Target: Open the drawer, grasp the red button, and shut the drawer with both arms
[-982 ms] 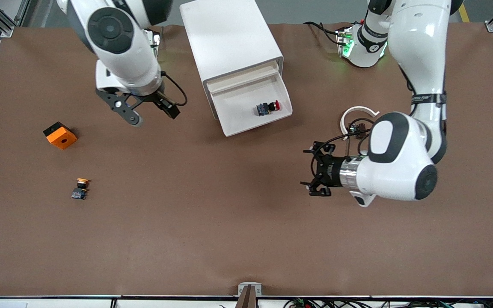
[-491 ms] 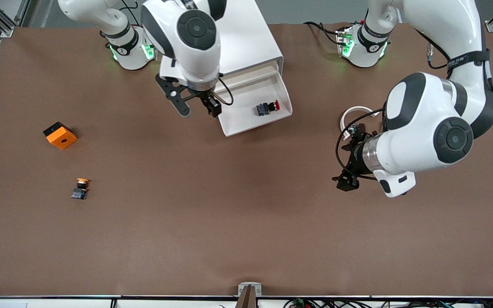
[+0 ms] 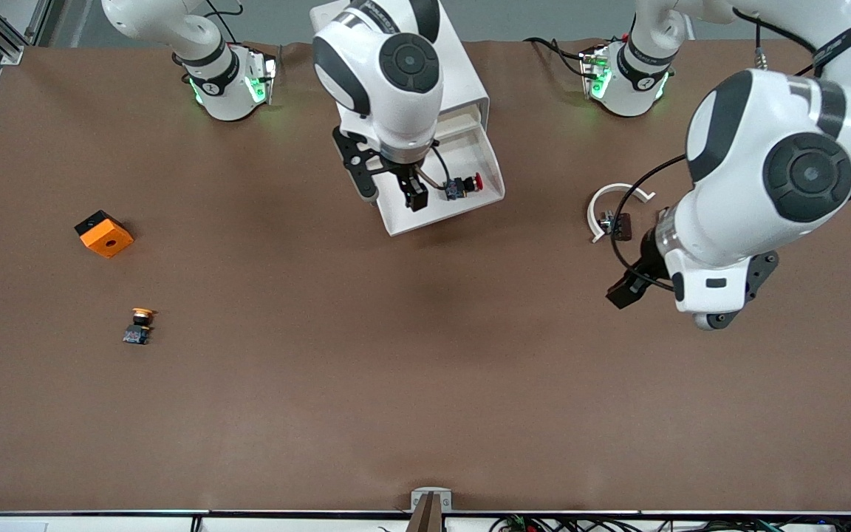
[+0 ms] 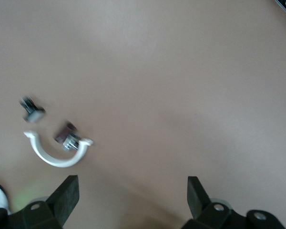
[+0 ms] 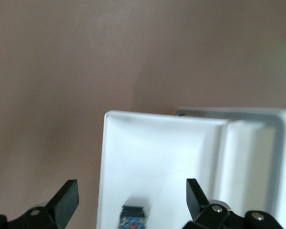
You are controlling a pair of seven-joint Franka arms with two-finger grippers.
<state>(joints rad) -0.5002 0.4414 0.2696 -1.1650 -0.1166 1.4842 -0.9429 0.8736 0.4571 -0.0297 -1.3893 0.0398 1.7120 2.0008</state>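
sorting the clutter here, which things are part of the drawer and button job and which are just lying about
Job: open drawer; red button in it; right gripper open over drawer; left gripper open, moving up.
Lying about: orange cube; orange button; white clip.

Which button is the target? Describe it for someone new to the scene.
Find the white cabinet between the arm bases; its drawer is open. The button lies inside: red cap, unlike the orange-capped button on the bare table.

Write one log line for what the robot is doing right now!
drawer: open | red button: inside drawer | right gripper: open, over drawer | left gripper: open, over table near white ring
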